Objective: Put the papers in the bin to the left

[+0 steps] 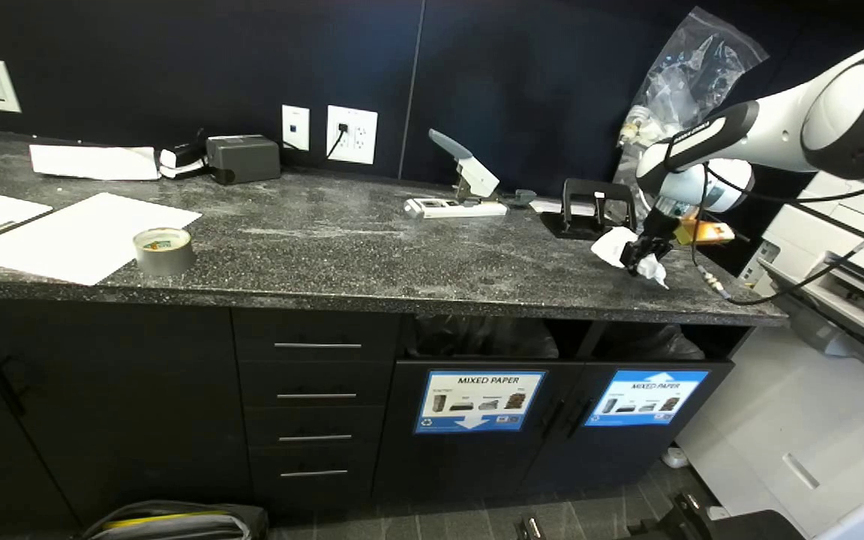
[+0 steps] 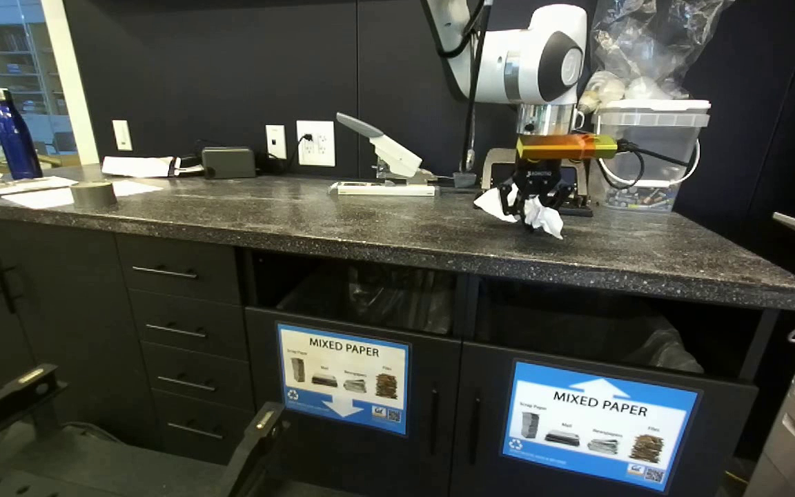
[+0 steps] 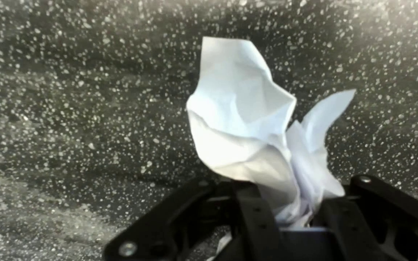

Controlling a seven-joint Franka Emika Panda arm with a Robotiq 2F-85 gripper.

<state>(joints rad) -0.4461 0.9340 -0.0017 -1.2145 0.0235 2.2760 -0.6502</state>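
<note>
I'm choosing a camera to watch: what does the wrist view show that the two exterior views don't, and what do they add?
Only the wrist view: close creases of the crumpled white paper pinched in the black gripper.
Only the exterior views: the dark rectangular cabinet compartment with the blue-edged white sign, the grey-and-white stapler and the round grey tape roll.
Shared: that paper, the gripper and the speckled dark countertop.

The bin (image 2: 432,362) and adjoining door (image 2: 722,417) bear signs (image 2: 344,378) (image 2: 601,426) reading MIXED PAPER, Mail, Newspapers, Files.
</note>
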